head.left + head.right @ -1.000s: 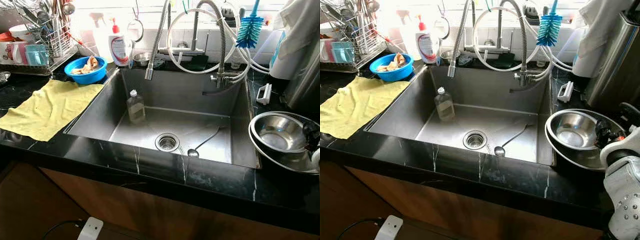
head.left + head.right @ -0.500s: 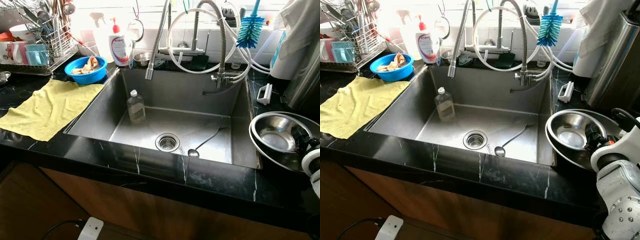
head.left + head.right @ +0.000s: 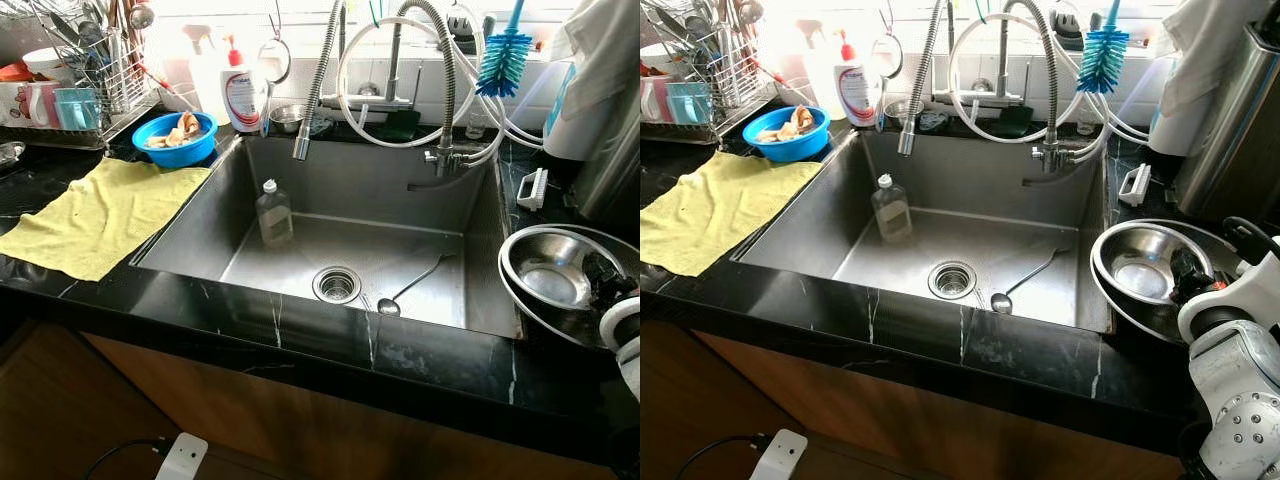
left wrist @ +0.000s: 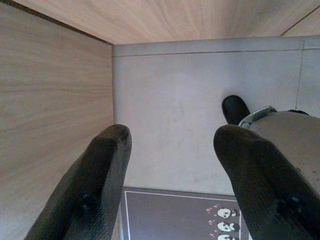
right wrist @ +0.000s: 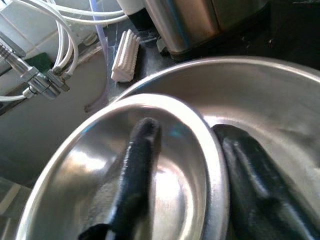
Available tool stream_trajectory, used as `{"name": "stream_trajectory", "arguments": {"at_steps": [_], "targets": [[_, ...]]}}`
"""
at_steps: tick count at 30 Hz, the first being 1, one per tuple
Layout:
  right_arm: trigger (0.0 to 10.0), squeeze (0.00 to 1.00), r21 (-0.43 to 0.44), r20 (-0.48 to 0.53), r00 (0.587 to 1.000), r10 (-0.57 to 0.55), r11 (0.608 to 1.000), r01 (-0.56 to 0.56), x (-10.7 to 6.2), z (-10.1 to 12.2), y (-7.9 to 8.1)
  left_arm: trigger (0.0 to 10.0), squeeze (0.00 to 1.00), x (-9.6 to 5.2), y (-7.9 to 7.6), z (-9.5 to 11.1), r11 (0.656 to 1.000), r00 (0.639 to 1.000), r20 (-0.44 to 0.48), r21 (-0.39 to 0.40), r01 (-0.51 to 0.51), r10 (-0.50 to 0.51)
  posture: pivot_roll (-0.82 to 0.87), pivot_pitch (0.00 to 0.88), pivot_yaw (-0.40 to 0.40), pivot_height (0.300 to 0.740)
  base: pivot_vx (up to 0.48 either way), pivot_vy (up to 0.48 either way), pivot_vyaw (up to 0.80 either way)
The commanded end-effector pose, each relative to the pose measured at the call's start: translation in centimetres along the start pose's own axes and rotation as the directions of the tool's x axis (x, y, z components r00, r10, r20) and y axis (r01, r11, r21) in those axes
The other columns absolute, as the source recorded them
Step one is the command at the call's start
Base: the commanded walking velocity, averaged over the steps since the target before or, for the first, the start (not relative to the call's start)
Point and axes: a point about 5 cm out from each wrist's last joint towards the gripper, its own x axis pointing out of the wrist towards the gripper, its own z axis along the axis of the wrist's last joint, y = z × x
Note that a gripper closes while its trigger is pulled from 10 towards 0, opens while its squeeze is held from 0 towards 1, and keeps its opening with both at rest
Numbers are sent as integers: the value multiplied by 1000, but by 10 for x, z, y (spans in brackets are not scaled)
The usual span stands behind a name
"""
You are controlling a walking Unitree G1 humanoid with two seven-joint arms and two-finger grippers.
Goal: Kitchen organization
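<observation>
Two nested steel bowls sit on the black counter right of the sink: a small bowl (image 3: 1143,260) inside a large bowl (image 3: 1118,312). My right gripper (image 3: 1188,272) is open at the small bowl's right side. In the right wrist view one finger (image 5: 135,165) reaches inside the small bowl (image 5: 170,200) and the other finger (image 5: 255,185) lies outside its rim, over the large bowl (image 5: 280,100). My left gripper (image 4: 170,150) hangs open beside a wooden cabinet panel, with nothing between its fingers.
The steel sink (image 3: 195,215) holds a clear bottle (image 3: 272,212) and a spoon (image 3: 412,284). A yellow cloth (image 3: 95,215), blue bowl (image 3: 173,140) and dish rack (image 3: 95,80) stand at the left. A white brush (image 3: 531,189) and a tall steel vessel (image 3: 1240,130) stand behind the bowls.
My right gripper has barely moved at the small bowl's rim. The camera has shifted slightly.
</observation>
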Motion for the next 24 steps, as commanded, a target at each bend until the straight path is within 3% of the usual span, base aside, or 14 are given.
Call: {"name": "stream_trajectory", "arguments": {"at_steps": [1,14,15,17,20,24], "targets": [[0,0,13,-12,1000,-12,1000,12,1,-2,-1,10000,0,0,0,-1,1000,1000,-5,-2,-2,2,-214,0,76,740,0,0,0],[0,0,7,37,997,-72,997,72,0,7,-5,10000,0,1,0,7,1000,1000,21,0,7,-7,-213,0,80,740,0,0,0],[0,0,-76,94,991,-97,992,104,-3,18,-2,10000,0,1,0,9,1000,1000,26,0,6,-6,-212,0,85,740,0,0,0],[0,0,-150,144,984,-107,980,129,-7,28,2,10000,0,1,0,10,1000,1000,29,1,6,-6,-213,0,86,740,0,0,0],[0,0,-190,276,960,-50,976,105,-12,53,20,10000,0,2,2,14,1000,999,46,2,-1,1,-210,0,88,740,0,0,0],[0,0,-251,355,935,6,964,89,-17,66,34,10000,0,2,4,17,1000,998,57,-5,-11,11,-205,0,88,740,0,0,0]]}}
